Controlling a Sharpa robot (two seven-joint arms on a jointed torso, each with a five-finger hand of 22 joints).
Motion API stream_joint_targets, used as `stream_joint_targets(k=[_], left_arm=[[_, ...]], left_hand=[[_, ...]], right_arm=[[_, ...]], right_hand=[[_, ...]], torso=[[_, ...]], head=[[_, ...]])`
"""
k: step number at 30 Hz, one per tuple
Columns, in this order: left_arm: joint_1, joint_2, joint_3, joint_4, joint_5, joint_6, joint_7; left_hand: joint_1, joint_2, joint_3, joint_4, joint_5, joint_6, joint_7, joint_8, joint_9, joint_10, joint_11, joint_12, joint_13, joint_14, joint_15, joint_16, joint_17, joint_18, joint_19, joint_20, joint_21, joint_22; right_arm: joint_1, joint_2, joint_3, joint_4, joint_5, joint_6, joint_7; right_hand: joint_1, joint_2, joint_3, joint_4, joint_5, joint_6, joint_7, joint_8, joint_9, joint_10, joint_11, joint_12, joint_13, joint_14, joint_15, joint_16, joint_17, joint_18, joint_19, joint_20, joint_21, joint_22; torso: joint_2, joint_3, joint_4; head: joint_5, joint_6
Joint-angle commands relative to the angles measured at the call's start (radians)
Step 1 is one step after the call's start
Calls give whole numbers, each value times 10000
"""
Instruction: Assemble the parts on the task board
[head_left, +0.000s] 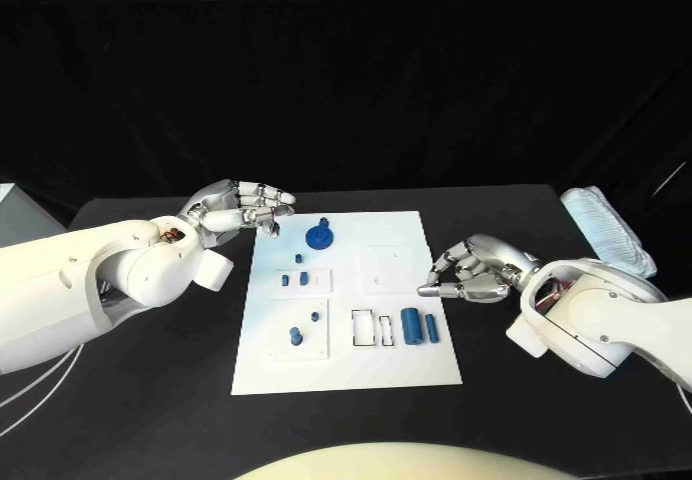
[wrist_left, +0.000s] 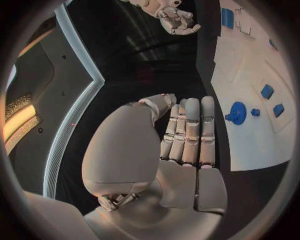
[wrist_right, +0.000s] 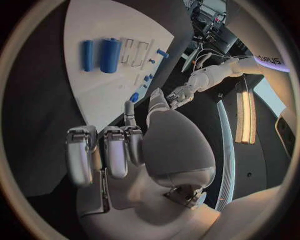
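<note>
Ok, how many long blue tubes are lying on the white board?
2: a thicker tube and a thinner tube lie side by side near the board's front right corner. None seems hidden.

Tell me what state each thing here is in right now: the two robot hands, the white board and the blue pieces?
Left robot hand: holds nothing, poised at the board's far left corner.
Right robot hand: fingers curled, holding nothing, beside the board's right edge.
Task board: lying flat on the table.
Blue round part: resting on the board, untouched.
Two blue cylinders: lying side by side on the board, untouched.
</note>
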Motion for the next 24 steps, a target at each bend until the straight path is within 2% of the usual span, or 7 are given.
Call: stream_joint_targets(k=[1,5,10,18,24], left_arm=[[-21,-7,8,113,78,244,280],[-35,-12,9,190,78,266,290],[-41,-29,9,234,80,278,282],[-44,-44,9,224,82,294,271],[-44,-40,10,205,202,440,225]], left_hand=[[-76,2,-12,25,0,-78,-1,55,-10,-57,20,46,-13,-25,35,-47,14,145,13,18,-35,-11],[-76,2,-12,25,0,-78,-1,55,-10,-57,20,46,-13,-25,35,-47,14,145,13,18,-35,-11],[-82,3,-13,30,4,-83,-1,56,-14,-61,20,49,-14,-26,35,-47,15,146,12,19,-42,-16],[-82,3,-13,30,4,-83,-1,56,-14,-61,20,49,-14,-26,35,-47,15,146,12,19,-42,-16],[-92,11,-12,40,9,-88,1,60,-19,-69,20,54,-16,-27,34,-45,18,147,13,20,-55,-25]], right_arm=[[-86,-67,-36,128,-780,431,-1493],[-339,52,-72,170,-1681,231,-2218],[-627,285,-89,130,-2578,-42,-2724],[-774,633,-94,24,-3111,-161,-2930],[-844,899,-96,-85,-3276,-158,-2807]], right_hand=[[-162,-29,-123,11,37,31,-52,-6,16,480,-21,72,1666,923,-62,63,2033,-171,986,-40,77,2509],[-162,-30,-127,10,38,30,-52,-8,16,481,-21,73,1667,925,-62,66,2045,-174,990,-40,88,2517],[-133,-40,-143,-4,43,48,-57,-5,20,462,-25,52,1643,927,-63,70,2056,-177,994,-40,102,2527],[-82,-26,-154,-9,50,94,-70,7,30,476,-34,66,1671,934,-68,83,2094,-190,1011,-42,153,2561],[-13,51,-144,-14,54,128,-79,8,35,475,-42,63,1677,935,-75,87,2104,-190,1011,-45,154,2563]], torso=[[-23,-18,-23],[-26,-28,-25],[-5,-14,-5],[-15,-30,-18],[-10,-16,-20]], head=[[-68,-30],[-104,-67],[-100,-113],[-78,-181],[-75,-222]])
